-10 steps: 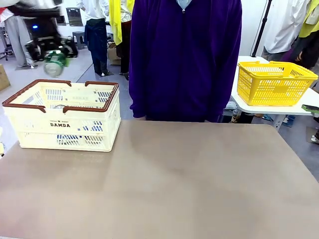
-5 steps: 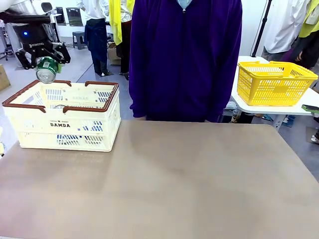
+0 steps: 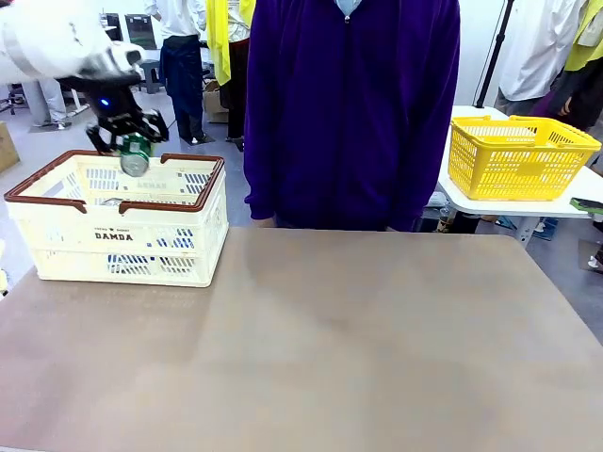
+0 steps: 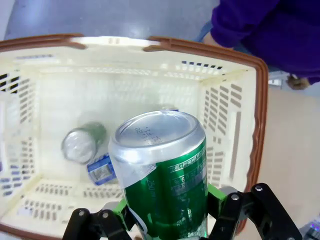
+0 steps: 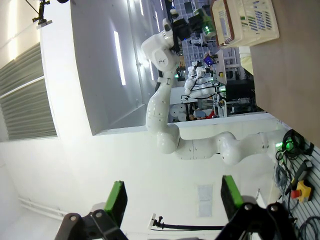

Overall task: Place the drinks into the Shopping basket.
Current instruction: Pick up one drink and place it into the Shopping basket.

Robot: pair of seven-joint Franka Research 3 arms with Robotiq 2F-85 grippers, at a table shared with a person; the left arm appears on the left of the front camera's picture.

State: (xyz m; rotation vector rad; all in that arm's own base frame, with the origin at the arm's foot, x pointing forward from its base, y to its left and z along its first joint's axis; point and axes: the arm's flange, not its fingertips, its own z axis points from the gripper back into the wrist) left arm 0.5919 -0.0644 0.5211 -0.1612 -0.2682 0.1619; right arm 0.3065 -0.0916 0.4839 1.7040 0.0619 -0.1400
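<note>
My left gripper [image 3: 133, 139] is shut on the green can [image 3: 136, 156] and holds it tilted just above the back of the cream Shopping basket [image 3: 122, 239]. In the left wrist view the green can [image 4: 162, 170] sits between the green pads of my left gripper [image 4: 167, 207], silver top pointing down into the Shopping basket [image 4: 259, 105]. A blue can [image 4: 86, 150] lies on the basket floor below. My right gripper [image 5: 172, 200] is open, nothing between its fingers [image 5: 115, 202], aimed away from the table.
A person in a purple top [image 3: 350, 113] stands at the far edge of the table [image 3: 358, 339]. On another table at the back right sits a yellow mesh basket [image 3: 518, 155]. The right wrist view shows the left arm [image 5: 162, 95] far off.
My left gripper has carried the green can to the right and down, from beyond the basket's far left corner to over its back half. The right gripper stays open.
</note>
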